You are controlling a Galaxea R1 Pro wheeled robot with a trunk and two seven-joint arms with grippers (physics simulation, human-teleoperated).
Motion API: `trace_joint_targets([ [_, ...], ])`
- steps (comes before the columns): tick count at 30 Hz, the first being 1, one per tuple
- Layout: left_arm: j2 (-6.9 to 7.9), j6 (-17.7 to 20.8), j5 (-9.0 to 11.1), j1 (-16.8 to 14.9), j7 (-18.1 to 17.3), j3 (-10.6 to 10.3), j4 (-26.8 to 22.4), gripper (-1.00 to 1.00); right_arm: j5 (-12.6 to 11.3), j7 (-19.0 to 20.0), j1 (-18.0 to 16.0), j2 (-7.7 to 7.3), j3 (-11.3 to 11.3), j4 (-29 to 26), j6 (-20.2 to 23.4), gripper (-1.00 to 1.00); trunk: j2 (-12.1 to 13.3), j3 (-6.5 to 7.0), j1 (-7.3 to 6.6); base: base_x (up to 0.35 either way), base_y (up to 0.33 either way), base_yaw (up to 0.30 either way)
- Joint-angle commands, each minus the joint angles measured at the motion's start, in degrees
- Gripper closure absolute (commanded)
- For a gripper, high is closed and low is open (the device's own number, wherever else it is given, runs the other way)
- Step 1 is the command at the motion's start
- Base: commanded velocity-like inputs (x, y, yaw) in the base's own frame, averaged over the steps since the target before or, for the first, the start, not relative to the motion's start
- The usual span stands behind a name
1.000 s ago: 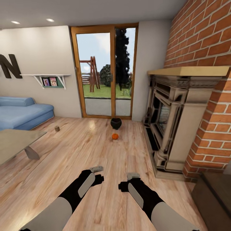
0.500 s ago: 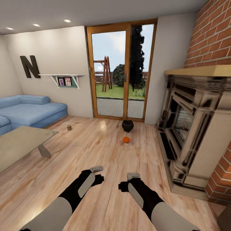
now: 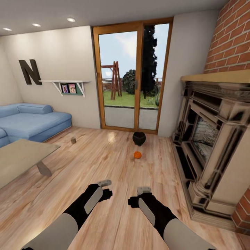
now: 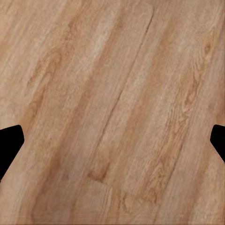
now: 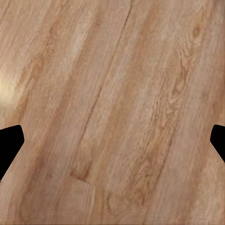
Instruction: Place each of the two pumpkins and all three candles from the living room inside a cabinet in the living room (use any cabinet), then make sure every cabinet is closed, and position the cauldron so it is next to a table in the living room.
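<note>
Change: the whole head view is swinging round from a second ago, so the camera is turning, not the things; brick and fireplace (image 3: 211, 139) are sliding rightward, while sofa (image 3: 31, 121) and the wall letter N (image 3: 30, 72) are coming in.
Meaning: I judge the robot is squaring up on the items by the glass door (image 3: 132, 74); nothing is stowed yet.
Pumpkin (image 3: 137, 155): sitting on the wooden floor (image 3: 104, 163), bright orange, round, small at this range; ribs too small to tell.
Cauldron (image 3: 139, 138): standing just beyond the pumpkin, near the door; black, round-bellied.
Candle (image 3: 73, 140): a short stubby cylinder on the floor, well apart from the pumpkin; looking greyish-tan.
Tabletop (image 3: 21, 158): glossy grey, showing at the left.
Left end effector (image 3: 105, 188): hanging wide open, holding nothing.
Right end effector (image 3: 138, 196): likewise spread, empty.
</note>
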Motion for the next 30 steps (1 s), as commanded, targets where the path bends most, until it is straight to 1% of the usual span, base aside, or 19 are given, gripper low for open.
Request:
trace_joint_targets([
  [1,0.03,0.04,0.60,-0.05,0.57,-0.21,-0.06,-1.00,-0.62,-0.54,-0.05,-0.02,0.32,-0.08,0.17,-1.00,-0.03,-0.06,0.03,0.291,0.000,0.000],
  [9,0.10,0.04,0.60,-0.05,0.57,-0.21,-0.05,-1.00,-0.63,-0.54,-0.05,-0.01,0.36,-0.08,0.29,-1.00,-0.03,-0.06,0.03,0.278,0.051,0.000],
  [26,0.74,0.13,0.56,-0.05,0.48,-0.12,0.09,-1.00,-0.61,-0.54,-0.05,-0.18,0.23,0.00,0.19,-1.00,-0.03,-0.06,0.03,0.217,0.227,0.000],
  [28,0.89,0.13,0.52,-0.05,0.48,-0.08,0.08,-1.00,-0.61,-0.54,-0.05,-0.13,0.27,0.00,0.11,-1.00,-0.03,-0.06,0.03,0.237,0.212,0.000],
  [30,1.58,0.16,0.56,-0.05,0.48,-0.05,0.04,-1.00,-0.63,-0.54,-0.05,-0.15,0.27,0.00,0.13,-1.00,-0.03,-0.06,0.03,0.226,0.147,0.000],
])
